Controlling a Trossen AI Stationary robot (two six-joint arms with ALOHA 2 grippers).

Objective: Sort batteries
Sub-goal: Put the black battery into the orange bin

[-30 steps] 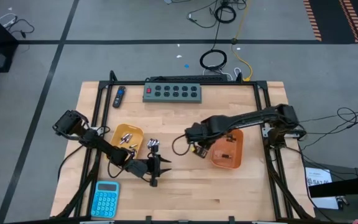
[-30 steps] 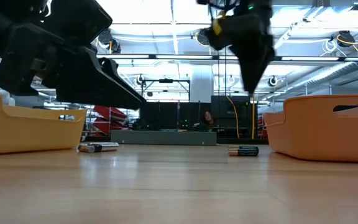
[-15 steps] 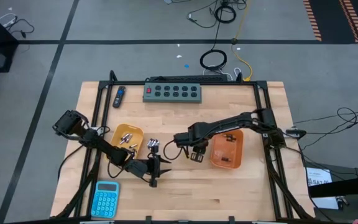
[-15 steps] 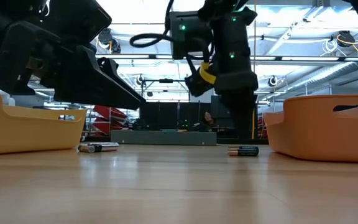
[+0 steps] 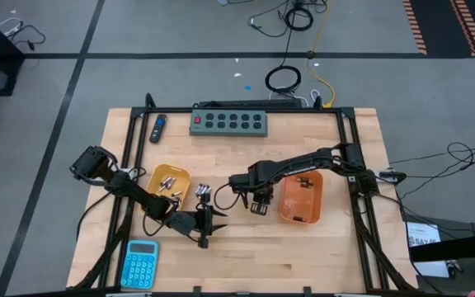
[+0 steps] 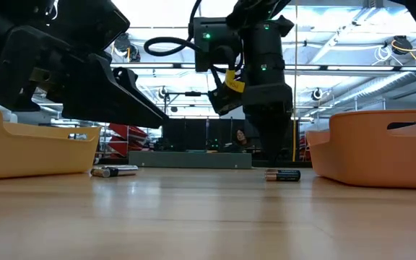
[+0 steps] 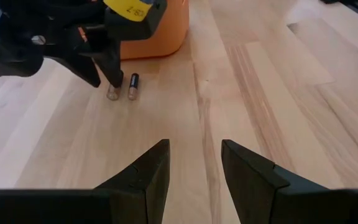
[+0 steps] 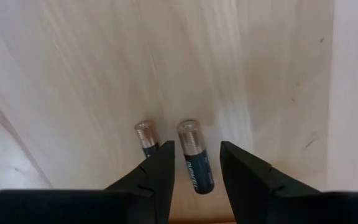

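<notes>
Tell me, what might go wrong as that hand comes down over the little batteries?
Two batteries lie close, side by side. The right hand is open around one battery, and one finger lies over the neighbouring battery, so it may knock that away or pinch both. The orange bin stands close by, so a nudged cell could roll against it.

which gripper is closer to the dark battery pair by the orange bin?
Right. The right gripper straddles one of the two batteries; the left gripper waits farther off by the yellow bin.
</notes>
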